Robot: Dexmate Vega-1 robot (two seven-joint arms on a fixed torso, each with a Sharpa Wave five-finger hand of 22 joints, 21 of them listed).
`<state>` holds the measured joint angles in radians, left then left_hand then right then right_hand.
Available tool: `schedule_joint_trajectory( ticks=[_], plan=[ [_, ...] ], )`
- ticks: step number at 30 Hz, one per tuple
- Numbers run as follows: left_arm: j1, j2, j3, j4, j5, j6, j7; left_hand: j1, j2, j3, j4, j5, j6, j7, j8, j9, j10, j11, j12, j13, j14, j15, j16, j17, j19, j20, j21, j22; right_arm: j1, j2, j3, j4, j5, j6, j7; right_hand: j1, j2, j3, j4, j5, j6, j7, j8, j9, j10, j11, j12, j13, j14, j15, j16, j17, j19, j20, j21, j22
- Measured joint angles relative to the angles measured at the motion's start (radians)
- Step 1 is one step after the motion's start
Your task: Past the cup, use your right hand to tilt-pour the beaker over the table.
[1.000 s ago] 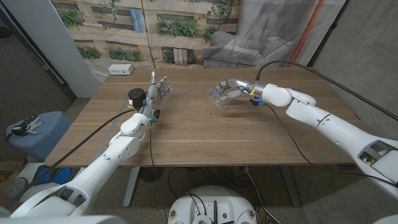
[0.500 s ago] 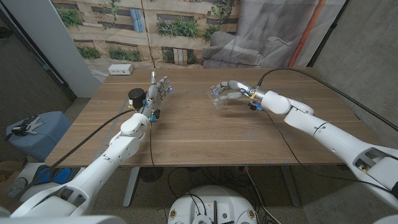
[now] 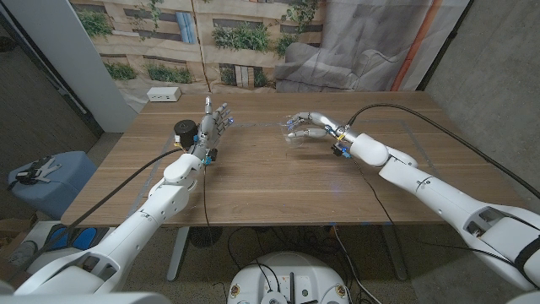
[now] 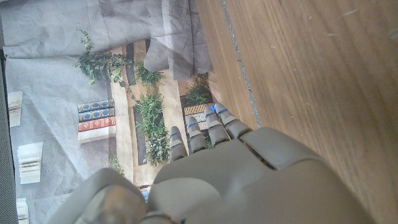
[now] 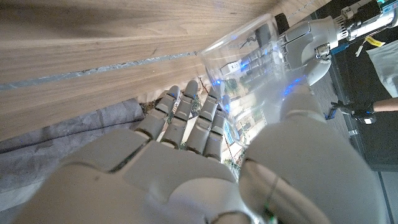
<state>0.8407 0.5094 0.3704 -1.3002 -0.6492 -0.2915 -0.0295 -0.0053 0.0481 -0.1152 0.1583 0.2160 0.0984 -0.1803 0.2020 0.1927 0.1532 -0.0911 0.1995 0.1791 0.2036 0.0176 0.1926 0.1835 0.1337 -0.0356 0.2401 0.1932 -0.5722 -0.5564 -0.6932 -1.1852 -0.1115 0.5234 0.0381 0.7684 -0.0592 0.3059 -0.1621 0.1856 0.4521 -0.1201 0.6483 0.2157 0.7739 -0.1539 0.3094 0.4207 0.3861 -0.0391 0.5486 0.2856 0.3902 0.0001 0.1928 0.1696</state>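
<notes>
Right hand (image 3: 305,127) over the far middle of the wooden table (image 3: 278,181), arm stretched in from the near right. Fingers (image 5: 186,121) and thumb wrapped round a clear beaker (image 3: 295,133), gripping it. Beaker held roughly upright, mouth up. Same grip seen from the right wrist: beaker (image 5: 261,68) standing between thumb and fingers, base toward the table, printed scale marks faint on the glass. Cannot tell whether anything is inside it.

Left hand (image 3: 215,125) at the far left of the table, standing upright, fingers apart and straight, holding nothing. Seen from the left wrist: back of the hand (image 4: 249,180), fingers (image 4: 208,130) reaching toward the far table edge.

Black cylinder (image 3: 184,131) just left of the left hand. White power strip (image 3: 164,95) at the far left corner. Backdrop with printed plants (image 3: 236,38) behind the table.
</notes>
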Motion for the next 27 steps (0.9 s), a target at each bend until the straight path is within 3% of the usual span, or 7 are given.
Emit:
schedule_joint_trajectory(
  ticks=[17, 27],
  plan=[
    [0.000, 0.000, 0.000, 0.000, 0.000, 0.000, 0.000, -0.005, 0.005, 0.000, 0.000, 0.000, 0.000, 0.000, 0.000, 0.000, 0.000, 0.000, 0.000, 0.000, 0.000, 0.000, 0.000, -0.002, 0.000, 0.000, -0.004, 0.000, 0.000, 0.063, -0.016, 0.141, 0.006, 0.119, -0.084, 0.015, -0.015, 0.002, -0.004, 0.000, -0.011, -0.011, -0.002, 0.001, -0.013, -0.013, -0.009, 0.004, -0.014, -0.007, 0.000, 0.000, -0.009, -0.009, 0.000, 0.000],
    [0.000, 0.000, 0.000, 0.000, 0.000, 0.000, 0.000, -0.005, 0.005, -0.004, -0.004, 0.000, 0.000, 0.000, 0.000, 0.000, 0.000, 0.000, 0.000, 0.000, 0.000, 0.000, 0.000, -0.002, 0.000, 0.000, -0.004, 0.000, 0.002, 0.091, -0.035, 0.213, -0.046, 0.193, -0.163, 0.016, -0.015, 0.001, -0.004, 0.000, -0.016, -0.016, -0.002, 0.001, -0.013, -0.013, -0.017, 0.008, -0.021, -0.003, 0.000, 0.005, -0.017, -0.016, 0.000, 0.000]
  ],
)
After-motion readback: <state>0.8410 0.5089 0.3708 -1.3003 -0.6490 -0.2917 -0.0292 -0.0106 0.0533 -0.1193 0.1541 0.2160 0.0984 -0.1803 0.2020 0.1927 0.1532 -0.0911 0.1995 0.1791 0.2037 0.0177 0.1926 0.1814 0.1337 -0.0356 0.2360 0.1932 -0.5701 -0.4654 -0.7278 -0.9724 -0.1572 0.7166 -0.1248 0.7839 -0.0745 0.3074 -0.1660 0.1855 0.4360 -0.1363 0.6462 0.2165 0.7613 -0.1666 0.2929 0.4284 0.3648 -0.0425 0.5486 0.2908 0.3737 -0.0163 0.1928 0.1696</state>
